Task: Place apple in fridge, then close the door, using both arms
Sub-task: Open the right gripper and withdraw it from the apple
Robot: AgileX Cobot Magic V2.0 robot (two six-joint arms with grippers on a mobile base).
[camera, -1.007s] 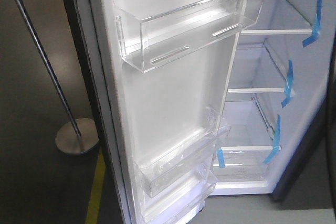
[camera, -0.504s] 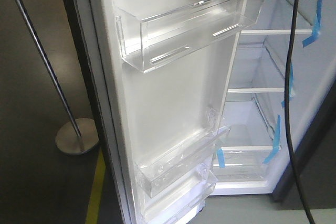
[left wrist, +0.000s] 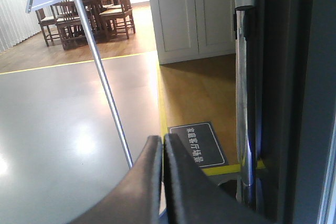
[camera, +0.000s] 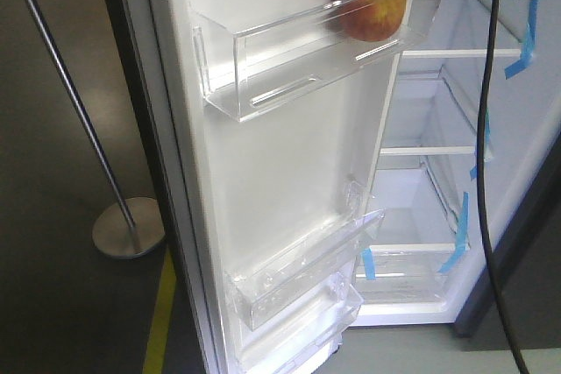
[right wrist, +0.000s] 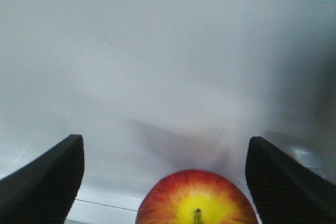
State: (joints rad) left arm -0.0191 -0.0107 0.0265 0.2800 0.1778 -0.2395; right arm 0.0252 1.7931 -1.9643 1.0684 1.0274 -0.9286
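Apple [camera: 372, 6] sits in the upper clear bin [camera: 263, 67] on the inside of the open door [camera: 280, 181], at the bin's right end, the end nearest the fridge [camera: 438, 190] compartment. It is low behind the bin's front wall; judged: that wall would keep it from rolling out when the door swings. Right hand [right wrist: 164, 141] hangs directly above the apple with its fingers [right wrist: 44, 182] spread wide. Neither finger touches the fruit, so the apple rests on its own, stem up in the wrist view. Black cable [camera: 486, 172] drops from that arm across the front of the shelves. Left hand [left wrist: 161, 148] has its fingers pressed together with nothing between them. It is outside the door, near the chrome handle bar [left wrist: 245, 103]; judged: stationed there to push the door shut once the right arm clears the bin. Placing step looks done, closing not yet begun. Writing: none on apple, bin or blue tape strips [camera: 526, 41]. A dark floor placard [left wrist: 198, 148] carries white Chinese characters, too small to read reliably. Metal stand pole [camera: 66, 85] unmarked.
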